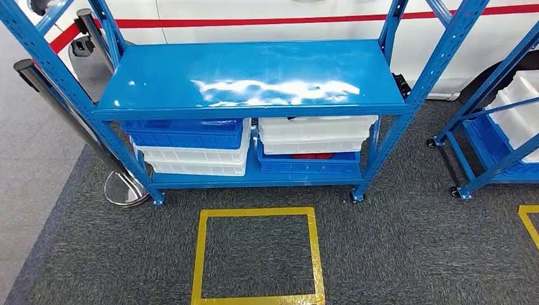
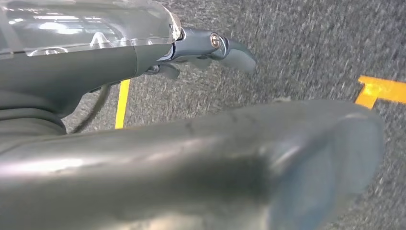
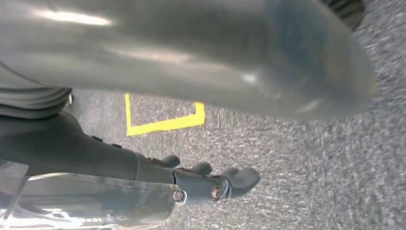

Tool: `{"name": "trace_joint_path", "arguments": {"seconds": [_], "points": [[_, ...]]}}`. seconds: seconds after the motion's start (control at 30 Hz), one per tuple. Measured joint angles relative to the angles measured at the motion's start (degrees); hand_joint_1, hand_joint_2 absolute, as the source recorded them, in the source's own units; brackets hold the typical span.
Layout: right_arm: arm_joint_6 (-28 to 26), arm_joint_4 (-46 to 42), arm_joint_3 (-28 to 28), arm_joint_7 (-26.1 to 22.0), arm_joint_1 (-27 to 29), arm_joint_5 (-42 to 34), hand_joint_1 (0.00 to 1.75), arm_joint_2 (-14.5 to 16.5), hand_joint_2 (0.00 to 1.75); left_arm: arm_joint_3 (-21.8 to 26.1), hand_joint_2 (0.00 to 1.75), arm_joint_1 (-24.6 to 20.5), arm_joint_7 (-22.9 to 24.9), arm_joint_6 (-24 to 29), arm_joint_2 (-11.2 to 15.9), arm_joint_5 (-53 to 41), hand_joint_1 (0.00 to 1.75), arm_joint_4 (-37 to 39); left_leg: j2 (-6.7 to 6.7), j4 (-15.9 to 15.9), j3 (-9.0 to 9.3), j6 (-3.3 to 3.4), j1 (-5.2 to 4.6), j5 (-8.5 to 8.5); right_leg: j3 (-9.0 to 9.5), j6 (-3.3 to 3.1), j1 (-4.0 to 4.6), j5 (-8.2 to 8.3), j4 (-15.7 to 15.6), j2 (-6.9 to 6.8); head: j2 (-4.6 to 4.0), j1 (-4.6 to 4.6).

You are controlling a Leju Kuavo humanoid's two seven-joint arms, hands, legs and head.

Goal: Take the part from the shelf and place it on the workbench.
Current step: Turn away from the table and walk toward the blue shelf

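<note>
6 bins (image 1: 191,135) on shelf (image 1: 254,73), red part (image 1: 311,155), both hands (image 2: 210,48) (image 3: 210,184) spread, empty.

Stacked bins (image 1: 191,146) under shelf (image 1: 254,76) top, floor square (image 1: 257,254) before it

Blue shelf (image 1: 251,79) ahead of us, stacked bins below.

We see its glossy blue top board across the upper middle of the frame, bare and reflecting light. On the lower level, a blue bin (image 1: 184,132) sits on white bins (image 1: 191,159) at left; white bins (image 1: 316,135) sit on a blue bin (image 1: 308,166) at right, something red (image 1: 311,155) showing between them.
</note>
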Motion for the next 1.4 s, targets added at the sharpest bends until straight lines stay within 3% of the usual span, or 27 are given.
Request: {"name": "trace_joint_path", "arguments": {"seconds": [0.03, 0.1, 0.13, 0.2, 0.23, 0.27, 0.3, 0.4, 0.43, 0.47, 0.53, 0.6, 0.67, 0.73, 0.77, 0.8, 0.83, 0.87, 0.93, 1.03, 1.1, 1.17, 1.23, 1.3, 1.37, 1.4], "points": [[0.03, -0.01, 0.00, 0.00, -0.08, 0.02, 0.00, -0.01, 0.00, 0.00, 0.00, -0.08, 0.00, 0.00, -0.03, -0.03, 0.00, 0.00, -0.11, -0.69, 0.99, 0.41, 0.11, -0.35, -0.85, 0.31, 0.01, 1.21, 2.25, -0.06, 0.00, 0.08], [0.11, 0.00, 0.01, -0.01, -0.35, 0.13, 0.00, -0.02, 0.00, -0.01, 0.00, -0.34, 0.00, 0.01, -0.08, -0.08, 0.00, -0.01, -0.20, -1.81, 3.18, 1.06, 0.29, -1.28, -5.01, 0.60, -0.06, 2.22, 8.81, -0.18, 0.01, 0.34], [0.15, 0.01, 0.02, -0.01, -0.41, 0.19, 0.00, -0.02, 0.00, -0.01, 0.00, -0.44, 0.00, 0.02, -0.08, -0.08, 0.00, -0.02, -0.20, -2.13, 4.20, 1.29, 0.25, -1.92, -7.46, 0.64, -0.06, 1.18, 11.82, -0.22, 0.00, 0.44], [0.15, 0.01, 0.02, 0.01, -0.37, 0.26, 0.00, -0.02, 0.00, -0.01, 0.00, -0.55, 0.02, 0.05, -0.14, -0.06, 0.00, -0.02, -0.37, -2.40, 6.25, 1.47, 0.19, -3.42, -11.58, 0.74, -0.04, -3.25, 14.70, -0.25, -0.01, 0.55], [0.13, 0.01, 0.02, 0.02, -0.28, 0.27, 0.00, -0.03, 0.00, -0.01, 0.00, -0.51, 0.04, 0.08, -0.19, -0.05, 0.00, -0.02, -0.53, -2.44, 7.42, 1.46, 0.17, -4.31, -12.95, 0.79, -0.01, -5.02, 14.40, -0.25, -0.01, 0.55], [0.09, 0.01, 0.02, 0.02, -0.18, 0.29, 0.00, -0.04, 0.00, 0.00, 0.00, -0.46, 0.08, 0.12, -0.23, -0.04, 0.00, -0.02, -0.68, -2.45, 8.64, 1.39, 0.16, -5.23, -13.81, 0.72, 0.06, -5.53, 12.98, -0.25, -0.02, 0.58], [0.05, 0.01, 0.02, 0.01, -0.07, 0.30, 0.00, -0.05, 0.00, 0.01, 0.00, -0.43, 0.11, 0.15, -0.25, -0.04, 0.00, -0.02, -0.81, -2.47, 9.87, 1.31, 0.15, -6.21, -14.22, 0.52, 0.19, -4.23, 10.57, -0.26, -0.02, 0.59], [-0.03, 0.01, -0.03, -0.02, 0.34, 0.31, 0.00, -0.27, 0.00, 0.01, 0.00, -0.36, 0.22, 0.22, -0.46, -0.06, 0.00, -0.02, -1.02, -2.34, 12.34, 0.78, 0.02, -8.91, -14.71, -0.54, 0.91, 7.39, 2.59, -0.22, -0.02, 0.60], [-0.04, 0.02, -0.04, -0.03, 0.34, 0.31, 0.00, -0.35, 0.00, 0.02, 0.00, -0.40, 0.27, 0.31, -0.55, -0.09, 0.00, -0.02, -1.10, -2.37, 13.00, 0.47, 0.00, -9.47, -14.75, -0.90, 1.10, 9.82, 1.39, -0.19, -0.01, 0.57], [-0.05, 0.02, -0.06, -0.03, 0.27, 0.32, 0.00, -0.40, 0.00, 0.02, 0.00, -0.55, 0.31, 0.49, -0.60, -0.19, 0.00, -0.03, -1.15, -2.30, 13.51, 0.13, -0.04, -9.60, -14.56, -1.18, 1.22, 10.32, 0.98, -0.14, -0.01, 0.55], [-0.07, 0.03, -0.07, -0.02, 0.08, 0.33, 0.00, -0.33, 0.00, 0.03, 0.00, -0.71, 0.35, 0.95, -0.55, -0.40, 0.00, -0.07, -1.01, -0.79, 13.28, -0.50, 0.00, -8.76, -13.18, -1.80, 0.95, 9.77, 0.06, -0.13, 0.00, 0.52], [-0.08, 0.03, -0.07, -0.02, -0.05, 0.35, 0.00, -0.32, 0.00, 0.02, 0.00, -1.00, 0.35, 1.23, -0.50, -0.51, 0.00, -0.10, -0.68, 4.36, 10.40, -1.20, 0.19, -8.47, -11.38, -2.31, 0.60, 9.29, -1.24, -0.26, 0.00, 0.34], [-0.08, 0.03, -0.08, -0.02, -0.18, 0.37, 0.00, -0.36, 0.00, 0.01, 0.00, -1.15, 0.36, 1.36, -0.52, -0.52, 0.00, -0.10, -0.43, 10.26, 6.20, -1.92, 0.68, -11.28, -9.88, -2.52, 0.49, 8.47, -1.90, -0.38, -0.01, 0.22], [-0.04, 0.03, -0.10, -0.01, -0.23, 0.38, 0.00, -0.36, 0.00, 0.01, 0.00, -1.08, 0.41, 1.57, -0.52, -0.72, 0.00, -0.11, -0.27, 12.36, 3.14, -2.48, 1.14, -14.14, -8.59, -2.39, 0.36, 7.52, -1.97, -0.35, -0.02, 0.23], [-0.02, 0.04, -0.13, 0.00, -0.23, 0.39, 0.00, -0.34, 0.00, -0.01, 0.00, -1.03, 0.45, 1.70, -0.52, -0.92, 0.00, -0.11, -0.20, 11.23, 2.65, -2.67, 1.30, -13.73, -7.97, -2.26, 0.28, 7.07, -1.93, -0.32, -0.02, 0.23], [-0.01, 0.04, -0.14, 0.00, -0.24, 0.39, 0.00, -0.33, 0.00, -0.03, 0.00, -0.99, 0.50, 1.81, -0.51, -1.13, 0.00, -0.11, -0.14, 8.60, 2.85, -2.80, 1.40, -11.64, -7.34, -2.11, 0.20, 6.62, -1.90, -0.28, -0.02, 0.23], [0.01, 0.05, -0.15, 0.00, -0.25, 0.40, 0.00, -0.32, 0.00, -0.05, 0.00, -0.96, 0.54, 1.89, -0.51, -1.27, 0.00, -0.13, -0.08, 4.96, 3.53, -2.81, 1.46, -8.36, -6.80, -1.91, 0.12, 6.16, -1.90, -0.25, -0.02, 0.22], [0.05, 0.05, -0.19, 0.00, -0.27, 0.40, 0.00, -0.31, 0.00, -0.07, 0.00, -0.94, 0.56, 1.92, -0.51, -1.30, 0.00, -0.14, -0.01, 1.80, 4.11, -2.69, 1.39, -5.82, -6.33, -1.64, 0.08, 5.76, -1.83, -0.22, -0.02, 0.24], [0.13, 0.05, -0.29, 0.01, -0.37, 0.40, 0.00, -0.31, 0.00, -0.08, 0.00, -0.96, 0.57, 1.94, -0.51, -1.21, 0.00, -0.16, 0.11, -1.55, 4.68, -1.96, 1.08, -3.21, -5.97, -0.93, 0.07, 5.14, -1.77, -0.21, -0.02, 0.25], [0.20, 0.05, -0.45, 0.02, -0.50, 0.49, 0.00, -0.32, 0.00, -0.09, 0.00, -0.86, 0.66, 2.10, -0.52, -1.22, 0.00, -0.17, 0.11, -2.00, 4.95, -0.56, 0.96, -2.44, -5.65, 0.24, 0.08, 4.57, -1.84, -0.29, -0.02, 0.26], [0.21, 0.05, -0.49, 0.01, -0.57, 0.56, 0.00, -0.33, 0.00, -0.10, 0.00, -0.88, 0.70, 2.21, -0.55, -1.31, 0.00, -0.19, 0.17, -2.73, 5.33, 0.16, 1.19, -2.04, -6.29, 0.74, 0.02, 3.08, 0.05, -0.35, -0.02, 0.30], [0.22, 0.05, -0.49, 0.00, -0.61, 0.57, 0.00, -0.34, 0.00, -0.10, 0.00, -0.94, 0.72, 2.25, -0.56, -1.33, 0.00, -0.20, 0.21, -2.95, 5.45, 0.51, 1.23, -1.95, -7.35, 0.88, -0.06, 1.54, 2.30, -0.35, -0.02, 0.33], [0.22, 0.05, -0.49, 0.00, -0.61, 0.57, 0.00, -0.33, 0.00, -0.10, 0.00, -0.95, 0.73, 2.25, -0.56, -1.32, 0.00, -0.20, 0.22, -2.95, 5.44, 0.63, 1.21, -1.97, -7.81, 0.90, -0.06, 1.03, 3.19, -0.35, -0.02, 0.33], [0.27, 0.05, -0.49, 0.00, -0.61, 0.57, 0.00, -0.32, 0.00, -0.10, 0.00, -0.98, 0.76, 2.25, -0.56, -1.31, 0.00, -0.21, 0.23, -2.94, 5.45, 0.72, 1.10, -2.02, -9.60, 0.99, -0.08, -0.55, 6.65, -0.35, -0.02, 0.34], [0.33, 0.05, -0.50, 0.00, -0.55, 0.57, 0.00, -0.33, 0.00, -0.10, 0.00, -0.97, 0.82, 2.25, -0.63, -1.32, 0.00, -0.22, 0.15, -2.78, 5.65, 0.82, 0.83, -2.35, -11.33, 1.01, -0.10, 0.44, 8.73, -0.36, -0.02, 0.33], [0.35, 0.05, -0.50, 0.00, -0.54, 0.58, 0.00, -0.33, 0.00, -0.10, 0.00, -0.96, 0.85, 2.25, -0.68, -1.32, 0.00, -0.22, 0.10, -2.64, 5.80, 0.80, 0.72, -2.58, -10.72, 0.88, -0.08, 2.38, 6.73, -0.37, -0.02, 0.32]]}}
